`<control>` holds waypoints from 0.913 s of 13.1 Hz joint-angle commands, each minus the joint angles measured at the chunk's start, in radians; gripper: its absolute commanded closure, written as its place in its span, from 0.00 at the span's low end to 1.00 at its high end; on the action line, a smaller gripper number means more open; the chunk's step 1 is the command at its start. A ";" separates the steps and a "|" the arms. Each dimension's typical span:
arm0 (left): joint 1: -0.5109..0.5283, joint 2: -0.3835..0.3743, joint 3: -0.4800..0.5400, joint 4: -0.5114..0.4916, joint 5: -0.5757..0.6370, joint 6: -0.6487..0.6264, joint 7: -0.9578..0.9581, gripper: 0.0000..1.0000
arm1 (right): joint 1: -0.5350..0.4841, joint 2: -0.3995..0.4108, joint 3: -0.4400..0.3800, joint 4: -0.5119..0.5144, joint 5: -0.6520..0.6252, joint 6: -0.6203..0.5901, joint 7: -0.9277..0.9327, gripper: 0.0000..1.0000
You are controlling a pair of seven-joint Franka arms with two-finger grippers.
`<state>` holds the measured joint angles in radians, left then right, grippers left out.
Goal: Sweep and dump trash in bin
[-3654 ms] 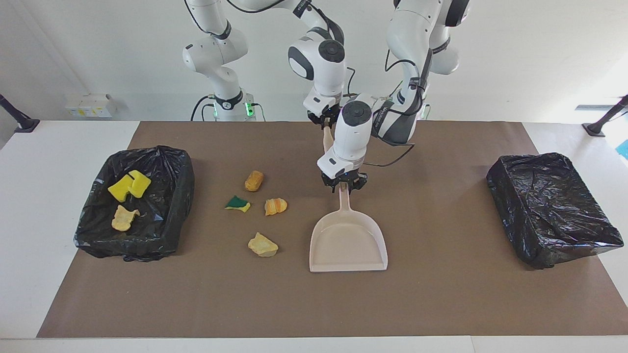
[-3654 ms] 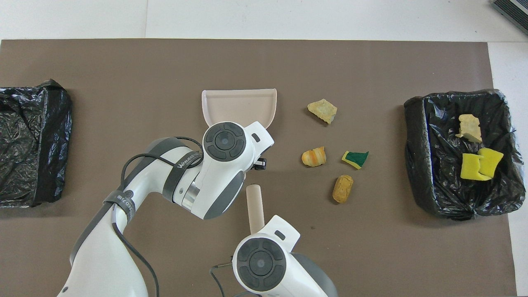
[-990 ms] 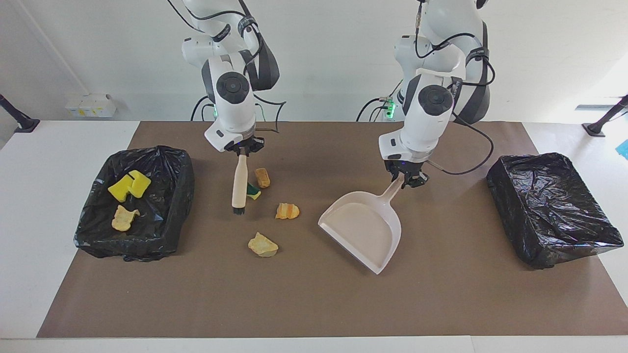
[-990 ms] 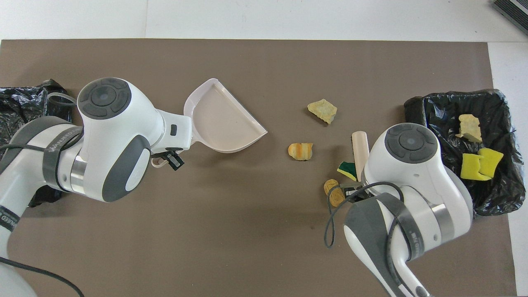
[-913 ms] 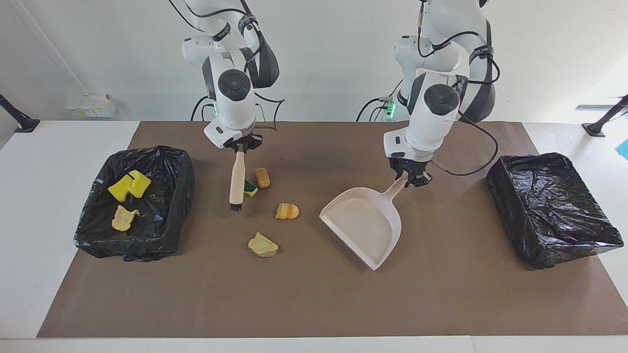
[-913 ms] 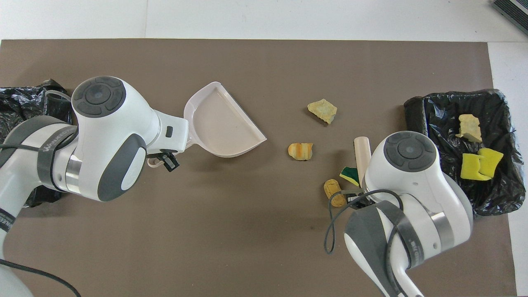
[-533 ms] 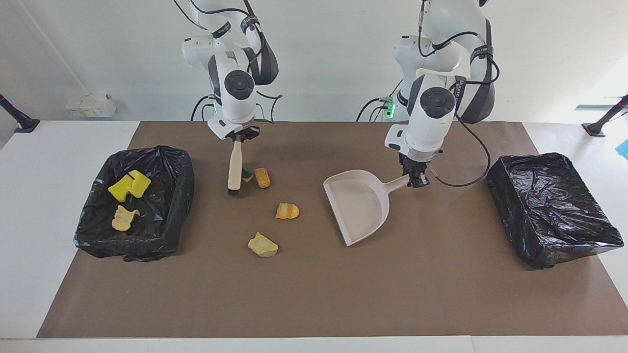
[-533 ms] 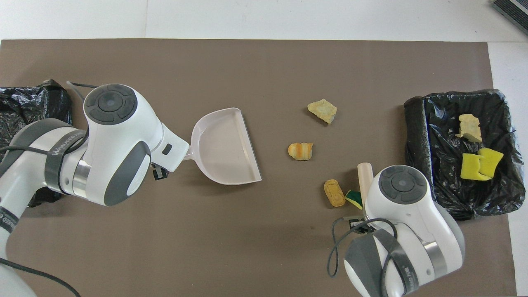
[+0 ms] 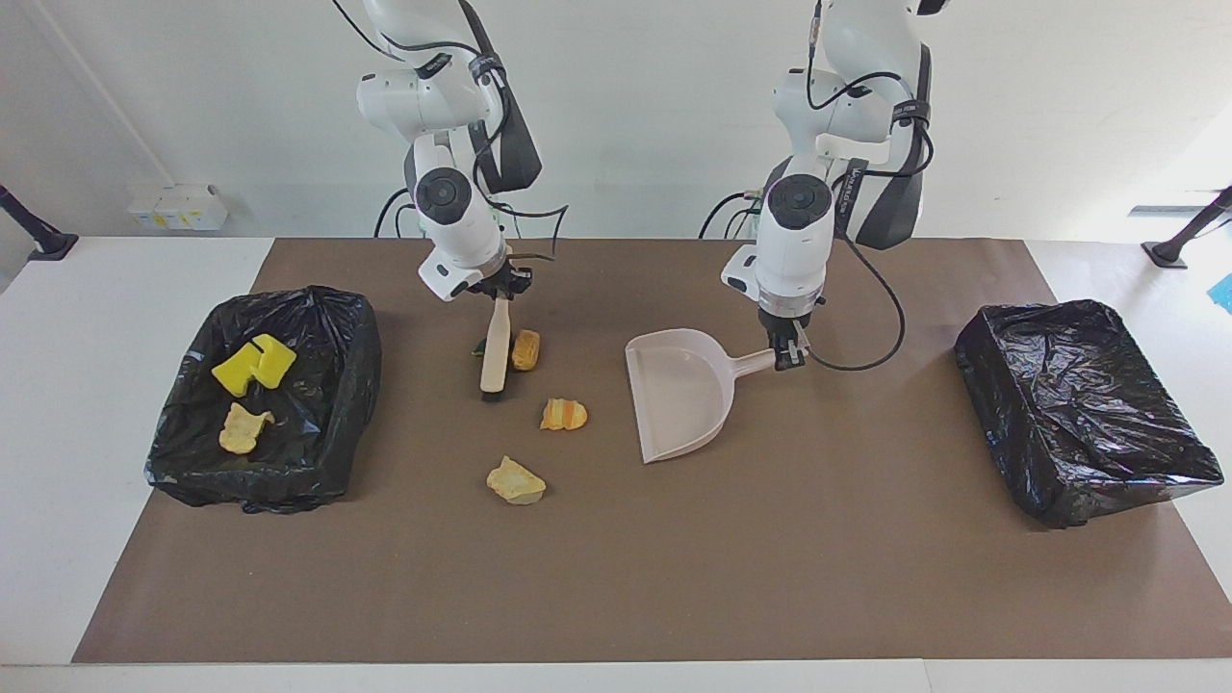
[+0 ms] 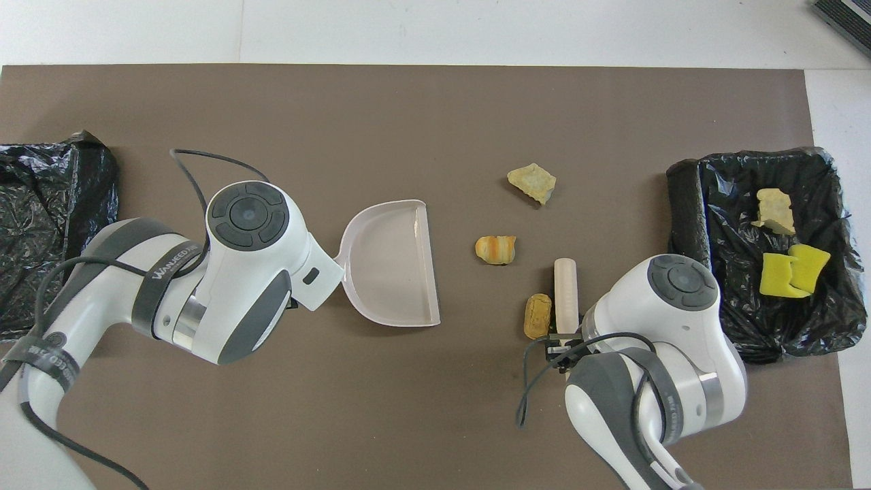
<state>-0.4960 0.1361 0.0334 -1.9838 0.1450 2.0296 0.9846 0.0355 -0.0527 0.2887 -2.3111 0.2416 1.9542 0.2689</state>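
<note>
My right gripper (image 9: 500,292) is shut on the handle of the beige brush (image 9: 497,348), whose black bristles touch the mat. An orange-tan scrap (image 9: 526,348) lies against the brush, and a green-topped scrap (image 9: 478,348) peeks out at the brush's other side. Farther from the robots lie a striped orange scrap (image 9: 564,415) and a yellow-tan scrap (image 9: 516,480). My left gripper (image 9: 789,354) is shut on the handle of the beige dustpan (image 9: 679,390), whose mouth faces these scraps. The black-lined bin (image 9: 358,385) at the right arm's end holds yellow sponge pieces (image 9: 252,366) and a tan piece (image 9: 241,427).
A second black-lined bin (image 9: 1083,404) stands at the left arm's end of the table. A brown mat (image 9: 616,577) covers the table's middle. From above, the brush (image 10: 565,292) lies between the dustpan (image 10: 395,265) and the bin holding trash (image 10: 687,224).
The left arm turned the dustpan's mouth toward the scraps and brought it closer to them. The right gripper swung the brush toward the dustpan, nudging the orange-tan scrap along.
</note>
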 commanded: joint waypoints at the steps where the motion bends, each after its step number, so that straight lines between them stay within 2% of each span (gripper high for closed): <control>1: -0.019 -0.053 0.008 -0.087 0.019 0.072 0.014 1.00 | 0.021 0.082 0.006 0.094 0.123 0.006 -0.019 1.00; 5: -0.053 -0.096 0.006 -0.168 0.018 0.138 0.009 1.00 | 0.106 0.119 0.006 0.145 0.270 0.043 0.039 1.00; 7: -0.091 -0.061 0.006 -0.181 0.018 0.184 -0.015 1.00 | 0.113 0.119 0.006 0.147 0.353 0.060 0.036 1.00; 10: -0.088 -0.058 0.005 -0.193 0.010 0.241 -0.032 1.00 | 0.139 0.131 0.006 0.180 0.507 0.061 0.039 1.00; 12: -0.084 -0.053 0.005 -0.193 0.005 0.267 -0.034 1.00 | 0.139 0.148 0.006 0.226 0.544 0.054 0.049 1.00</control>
<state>-0.5716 0.0903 0.0291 -2.1498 0.1448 2.2429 0.9707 0.1776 0.0635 0.2912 -2.1427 0.7418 2.0093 0.3012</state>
